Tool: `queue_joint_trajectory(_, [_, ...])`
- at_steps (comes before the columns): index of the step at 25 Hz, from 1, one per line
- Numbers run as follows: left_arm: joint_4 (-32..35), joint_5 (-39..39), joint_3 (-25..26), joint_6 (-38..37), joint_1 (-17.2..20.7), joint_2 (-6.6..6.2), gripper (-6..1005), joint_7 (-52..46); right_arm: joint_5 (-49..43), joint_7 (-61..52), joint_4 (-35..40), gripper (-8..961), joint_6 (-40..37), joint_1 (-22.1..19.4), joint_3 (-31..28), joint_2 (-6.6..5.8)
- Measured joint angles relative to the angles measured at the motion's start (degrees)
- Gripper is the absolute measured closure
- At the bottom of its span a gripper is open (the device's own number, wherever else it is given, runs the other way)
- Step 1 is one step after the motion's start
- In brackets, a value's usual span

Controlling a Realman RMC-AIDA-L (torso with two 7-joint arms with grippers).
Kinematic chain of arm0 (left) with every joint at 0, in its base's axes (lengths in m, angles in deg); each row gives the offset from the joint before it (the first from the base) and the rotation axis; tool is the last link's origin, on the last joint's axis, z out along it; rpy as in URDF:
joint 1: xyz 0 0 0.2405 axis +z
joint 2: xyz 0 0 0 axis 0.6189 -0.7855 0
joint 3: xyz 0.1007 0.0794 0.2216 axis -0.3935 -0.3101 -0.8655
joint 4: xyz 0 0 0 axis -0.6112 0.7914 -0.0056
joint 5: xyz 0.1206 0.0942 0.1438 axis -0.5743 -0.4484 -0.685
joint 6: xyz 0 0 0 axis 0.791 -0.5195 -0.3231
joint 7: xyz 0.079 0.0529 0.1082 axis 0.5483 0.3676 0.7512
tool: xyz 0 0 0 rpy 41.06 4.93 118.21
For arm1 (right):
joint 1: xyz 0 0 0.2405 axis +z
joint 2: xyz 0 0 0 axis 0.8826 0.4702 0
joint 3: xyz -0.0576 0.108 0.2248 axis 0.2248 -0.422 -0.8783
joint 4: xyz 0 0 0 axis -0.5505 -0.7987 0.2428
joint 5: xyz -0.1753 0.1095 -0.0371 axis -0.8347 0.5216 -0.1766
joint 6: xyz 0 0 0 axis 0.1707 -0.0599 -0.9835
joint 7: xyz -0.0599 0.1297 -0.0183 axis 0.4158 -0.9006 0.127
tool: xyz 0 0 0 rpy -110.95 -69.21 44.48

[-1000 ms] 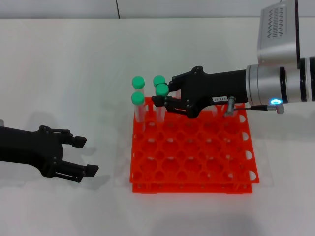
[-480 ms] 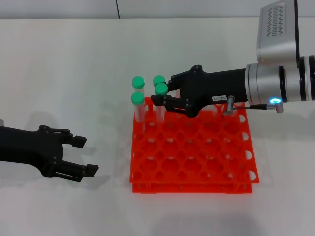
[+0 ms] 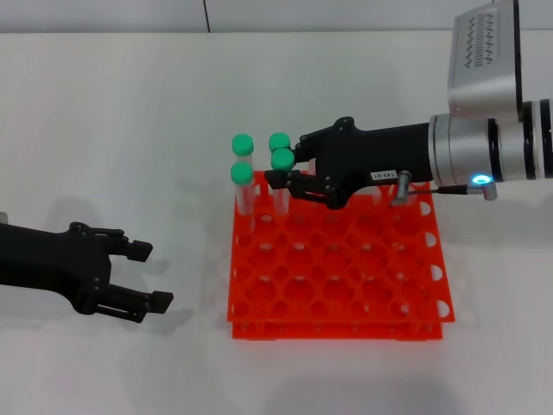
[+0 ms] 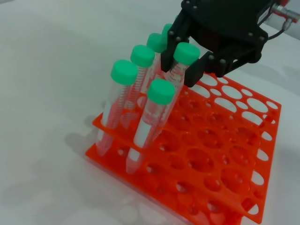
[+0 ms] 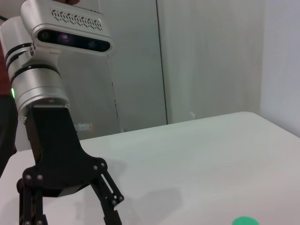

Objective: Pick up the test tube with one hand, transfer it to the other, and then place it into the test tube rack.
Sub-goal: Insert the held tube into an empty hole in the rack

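My right gripper (image 3: 282,177) pinches the green-capped tube (image 4: 179,70), only partway into a back-left hole of the orange rack (image 3: 346,285). My left gripper (image 3: 149,275) rests open, well apart. Neighbouring tubes (image 4: 123,89) stand close; opening or lifting carelessly could knock them askew.

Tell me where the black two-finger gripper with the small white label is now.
In the head view, the right gripper is over the far left corner of the orange-red plastic rack, its fingers around a green-capped clear tube beside three others.
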Motion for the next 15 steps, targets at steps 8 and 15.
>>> queue_joint_trajectory(8, [-0.04, -0.01, -0.01, 0.00, 0.00, 0.00, 118, 0.09, 0.00, 0.00, -0.43, 694, 0.10, -0.01, 0.06, 0.00])
queue_joint_trajectory(15, [-0.04, -0.02, -0.06, -0.01, 0.00, 0.00, 118, 0.12, 0.00, 0.00, -0.52, 694, 0.15, -0.01, 0.06, 0.00])
